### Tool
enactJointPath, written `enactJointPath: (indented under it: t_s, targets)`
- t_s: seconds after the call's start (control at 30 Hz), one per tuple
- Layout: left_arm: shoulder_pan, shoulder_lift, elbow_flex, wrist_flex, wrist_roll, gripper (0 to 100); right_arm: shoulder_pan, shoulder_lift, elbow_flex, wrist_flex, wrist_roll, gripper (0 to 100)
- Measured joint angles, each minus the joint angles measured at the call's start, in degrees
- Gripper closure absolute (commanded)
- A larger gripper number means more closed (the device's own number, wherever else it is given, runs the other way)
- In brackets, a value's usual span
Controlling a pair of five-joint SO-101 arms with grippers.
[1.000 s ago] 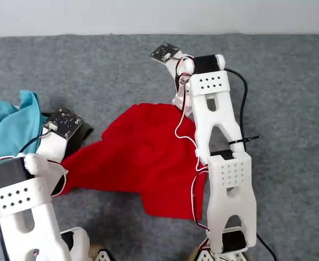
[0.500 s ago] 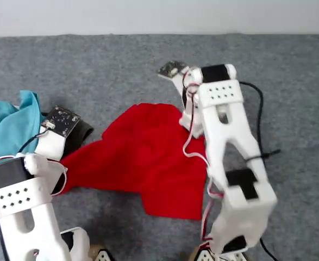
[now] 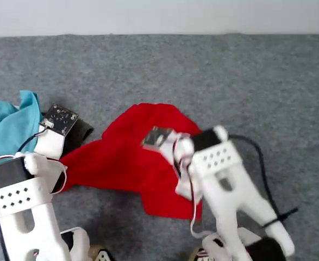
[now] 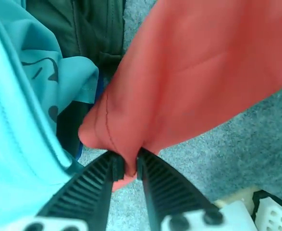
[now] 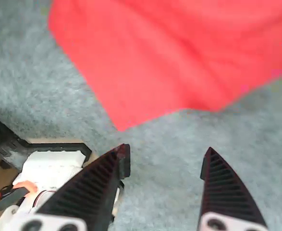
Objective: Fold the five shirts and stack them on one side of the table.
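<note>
From above, counts three garments, not five: one red shirt [image 3: 129, 157] spread mid-counter [image 3: 257, 76], one teal shirt [image 3: 7, 130] and one dark garment [image 3: 82, 133] bunched by the left arm. Left wrist view: left hand [image 4: 126, 163] clamped on a red fold, teal just beside; risks dragging both along. Right wrist view: right hand [image 5: 165, 163] open, holding nothing, over bare counter near the red hem; risks a lopsided fold from a one-sided pull.
</note>
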Motion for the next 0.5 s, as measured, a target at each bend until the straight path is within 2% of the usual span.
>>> enactJointPath:
  t_s: [0.2,0.5]
  targets:
    - [0.0,0.0,0.0,0.0,0.0,98,-4.6,-2.6,13.1,-8.4,0.0,73.0]
    - [0.0,0.0,0.0,0.0,0.0,98,-5.2,3.3,14.7,-12.0,0.0,70.1]
